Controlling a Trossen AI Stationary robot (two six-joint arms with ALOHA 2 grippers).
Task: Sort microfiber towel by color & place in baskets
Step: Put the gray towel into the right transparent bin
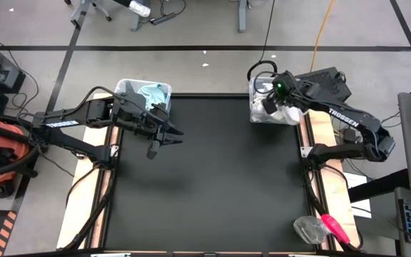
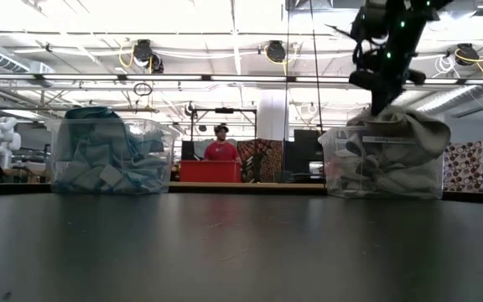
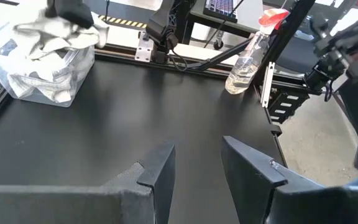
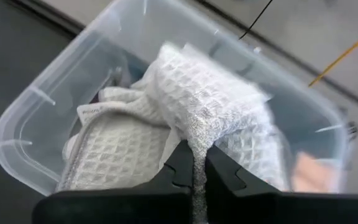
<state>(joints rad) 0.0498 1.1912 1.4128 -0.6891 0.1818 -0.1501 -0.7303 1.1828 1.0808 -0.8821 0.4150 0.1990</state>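
White waffle-weave towel [image 4: 191, 112] pinched by right pincer [image 4: 194, 177], heaped in clear basket [image 1: 257, 114] at upper right of worktop [image 1: 212, 178]. Teal towels [image 1: 152, 92] piled in upper-left basket [image 1: 125, 87]. Left pincer [image 1: 164, 139] parted, nothing held.

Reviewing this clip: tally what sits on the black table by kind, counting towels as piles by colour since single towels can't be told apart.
Clear plastic baskets: 2, the left basket and the right basket.
Light blue towel piles: 1, in the left basket.
Grey-white waffle towel piles: 1, in the right basket.
Clear spray bottles with red trigger: 1.
Total: 5.
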